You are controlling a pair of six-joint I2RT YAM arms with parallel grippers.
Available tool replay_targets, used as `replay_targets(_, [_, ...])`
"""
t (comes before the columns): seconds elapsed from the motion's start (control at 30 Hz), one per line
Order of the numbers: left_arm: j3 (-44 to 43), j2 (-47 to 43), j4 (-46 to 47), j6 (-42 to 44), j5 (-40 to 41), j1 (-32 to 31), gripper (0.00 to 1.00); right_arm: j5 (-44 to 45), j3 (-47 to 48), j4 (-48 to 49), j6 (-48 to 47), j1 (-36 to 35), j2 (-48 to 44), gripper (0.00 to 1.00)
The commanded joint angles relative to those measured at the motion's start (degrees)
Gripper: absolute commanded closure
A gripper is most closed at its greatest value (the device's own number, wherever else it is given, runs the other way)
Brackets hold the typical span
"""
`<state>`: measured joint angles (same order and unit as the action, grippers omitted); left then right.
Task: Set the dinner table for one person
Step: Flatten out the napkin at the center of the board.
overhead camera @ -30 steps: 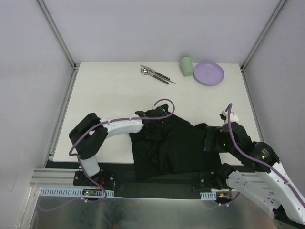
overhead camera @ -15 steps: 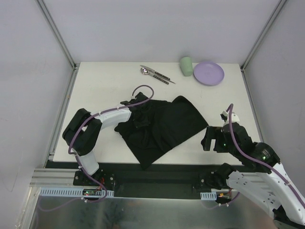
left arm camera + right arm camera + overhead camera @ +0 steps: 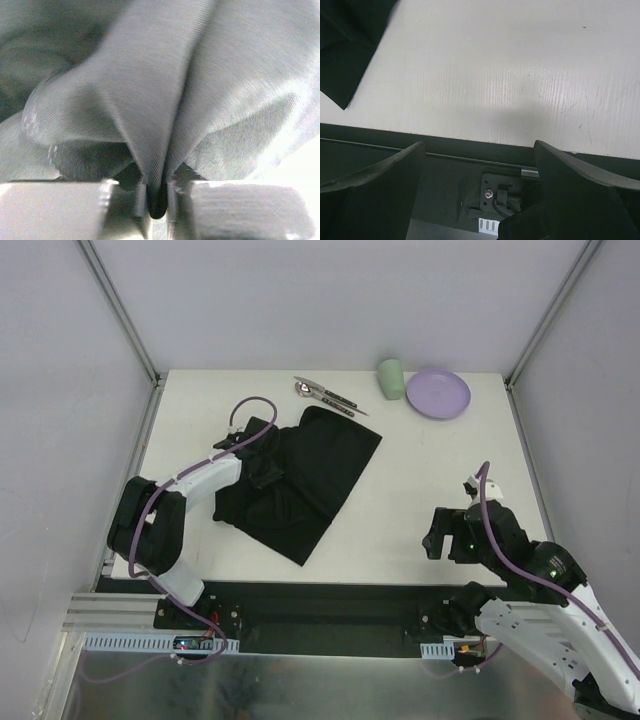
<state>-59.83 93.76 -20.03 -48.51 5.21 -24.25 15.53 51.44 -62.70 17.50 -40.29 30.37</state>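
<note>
Table: white top, grey frame rails on L and R sides, dark strip along the near edge. Open room is the R half short of the cup and plate, from the cloth across to the R rail. The far L corner is bare too.

Black cloth lies rumpled on the L-centre of the table, set at a slant. Its near corner is close to the near edge and its far corner is just beside the cutlery; can't tell if they touch. Green cup and purple plate sit side by side at the far edge, R of the cutlery, well apart from both arms.

Left arm reaches out over the L part of the table, w/ its wrist above the cloth's L side. Left jaws: pressed together on a pinched-up fold of the cloth, fabric bunched betw. the fingers. The table is under them but partly hidden by fabric in the wrist view.

Right arm is pulled back at the near R. Right jaws: wide apart, holding nothing, fingers hanging over the dark strip at the table's near edge. The white table runs bare just ahead of them, w/ only a cloth corner showing far L in that view.
</note>
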Motion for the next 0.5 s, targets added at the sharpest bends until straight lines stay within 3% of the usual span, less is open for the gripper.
replay_targets(0.0, [-3.44,-4.98,2.72,2.89,-1.24,-0.45,0.69,-1.02,-1.25,0.64,1.13,-0.31,-0.49,0.06])
replay_targets(0.1, [-4.68,-7.53,2.89,3.86,-2.84,-0.80,0.42,-1.73,-2.22,1.61,1.22,-0.31,-0.49,0.06])
replay_targets(0.13, [-4.94,-8.32,2.89,4.04,-3.36,-0.89,0.25,-1.90,-2.40,1.96,1.22,-0.31,-0.49,0.05])
replay_targets(0.2, [-5.38,-10.60,2.89,4.30,-4.07,-1.06,0.01,-2.61,-2.92,2.75,1.40,-0.31,-0.22,0.05])
replay_targets(0.47, [-2.85,-20.52,2.45,6.84,-6.36,-3.16,0.01,-5.07,-5.21,6.44,2.37,-0.40,0.92,0.05])
